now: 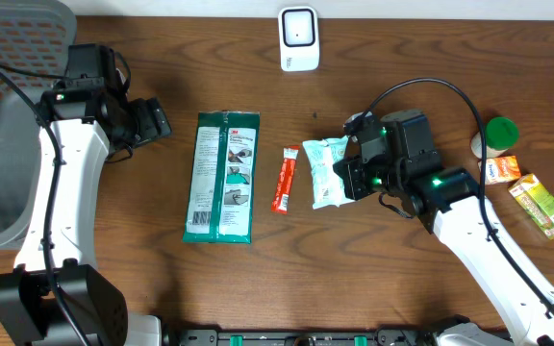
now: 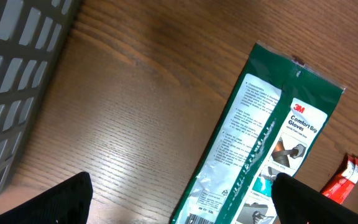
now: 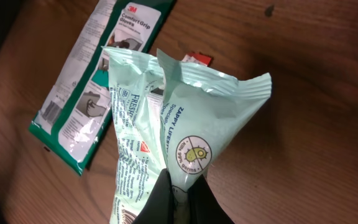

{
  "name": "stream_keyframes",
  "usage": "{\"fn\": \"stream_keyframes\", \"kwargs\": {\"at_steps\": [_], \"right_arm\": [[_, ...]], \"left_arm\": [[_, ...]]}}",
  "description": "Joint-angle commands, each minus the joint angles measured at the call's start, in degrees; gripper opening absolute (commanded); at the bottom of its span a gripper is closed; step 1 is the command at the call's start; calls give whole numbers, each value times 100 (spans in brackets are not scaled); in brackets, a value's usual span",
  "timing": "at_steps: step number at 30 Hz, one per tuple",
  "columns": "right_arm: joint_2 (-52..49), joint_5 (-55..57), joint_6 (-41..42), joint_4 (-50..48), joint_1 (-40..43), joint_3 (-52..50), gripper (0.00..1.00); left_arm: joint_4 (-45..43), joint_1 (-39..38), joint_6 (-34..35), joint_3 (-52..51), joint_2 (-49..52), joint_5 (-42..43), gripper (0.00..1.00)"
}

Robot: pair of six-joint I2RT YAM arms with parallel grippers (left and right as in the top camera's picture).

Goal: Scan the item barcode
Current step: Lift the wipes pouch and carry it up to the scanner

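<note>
Clamped tight on one end of the mint-green wipes pouch [image 3: 188, 118]: right gripper [image 3: 179, 198], near mid-table. Just left of the pouch, red sachet [image 1: 284, 180], then green glove pack [image 1: 221, 178], lying flat. Farther left, left gripper [image 1: 160, 122], spread wide, holding nothing. At the far edge, white scanner [image 1: 298, 38], well apart from the pouch.

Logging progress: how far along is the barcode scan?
Done: the right gripper is shut on the mint pouch. In hand: holding it, apart from the white scanner at the far edge. Remaining: showing its barcode to the scanner. The left gripper is open, empty.
</note>
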State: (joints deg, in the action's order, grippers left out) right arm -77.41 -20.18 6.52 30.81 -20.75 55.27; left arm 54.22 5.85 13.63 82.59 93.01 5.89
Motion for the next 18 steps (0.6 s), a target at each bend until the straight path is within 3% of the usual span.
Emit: {"fn": "stream_keyframes", "kwargs": {"at_steps": [1, 10, 18], "right_arm": [[79, -107, -315, 48, 20, 13, 1], [79, 297, -494, 1032, 20, 809, 1], [-179, 870, -796, 2404, 20, 2785, 1]], "left_arm": [[33, 24, -33, 15, 22, -9, 92], [33, 24, -33, 15, 22, -9, 92], [35, 24, -33, 15, 22, -9, 92]]}}
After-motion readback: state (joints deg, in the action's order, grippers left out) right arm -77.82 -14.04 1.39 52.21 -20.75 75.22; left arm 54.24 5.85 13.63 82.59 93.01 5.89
